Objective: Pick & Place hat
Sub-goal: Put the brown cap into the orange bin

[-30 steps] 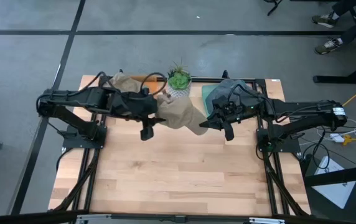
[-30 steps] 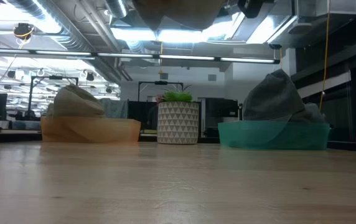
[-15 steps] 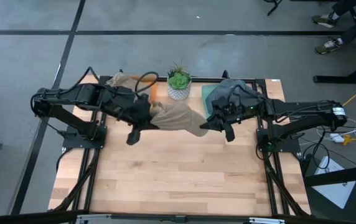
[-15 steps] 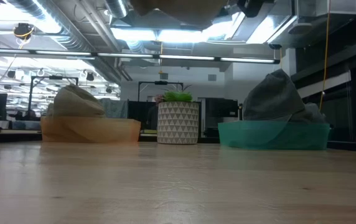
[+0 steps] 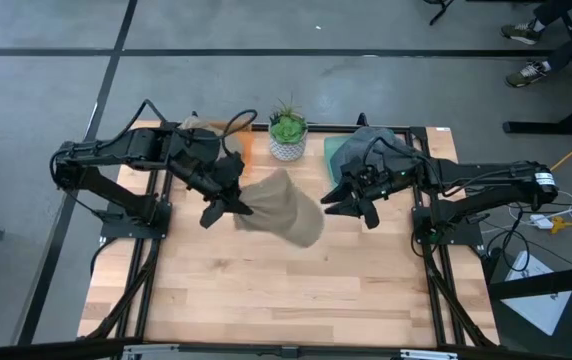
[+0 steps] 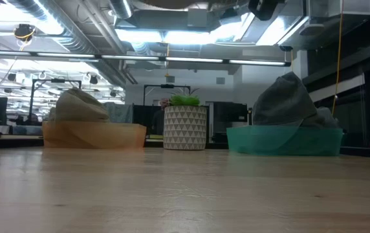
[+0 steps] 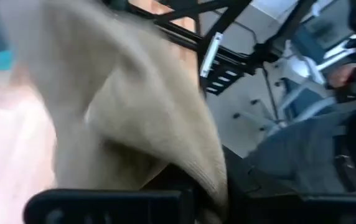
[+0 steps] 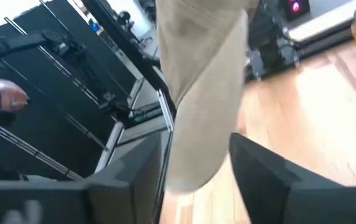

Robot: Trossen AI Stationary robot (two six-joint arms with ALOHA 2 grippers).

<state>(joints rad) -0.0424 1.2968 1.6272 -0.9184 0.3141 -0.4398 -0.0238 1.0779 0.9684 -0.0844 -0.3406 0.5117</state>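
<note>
your left end effector [image 5: 238, 207], just left of centre in the high view, is clamped shut on the near edge of the tan hat [image 5: 281, 207]; in the left wrist view the knit fabric [image 7: 134, 124] bunches right over its fingers. the hat hangs in the air above the middle of the counter [image 5: 266, 290], spreading toward the right of the frame.

your right end effector [image 5: 349, 205], right of centre, has its fingers parted. in the right wrist view the hat's cloth [image 8: 203, 93] drapes down between those two dark fingers [image 8: 271, 180], and you cannot tell whether they touch it. from above, a narrow gap shows between the hat's right edge and that end effector.

outward along the upper edge of the counter you have an orange bin [image 6: 94, 135] with a tan hat in it at upper left, a potted plant [image 5: 287, 132] at upper centre, and a teal bin [image 6: 284, 140] holding a grey hat [image 6: 285, 99] at upper right, partly under the right arm. all the lower half of the counter is bare wood, open out to its front and side edges.
</note>
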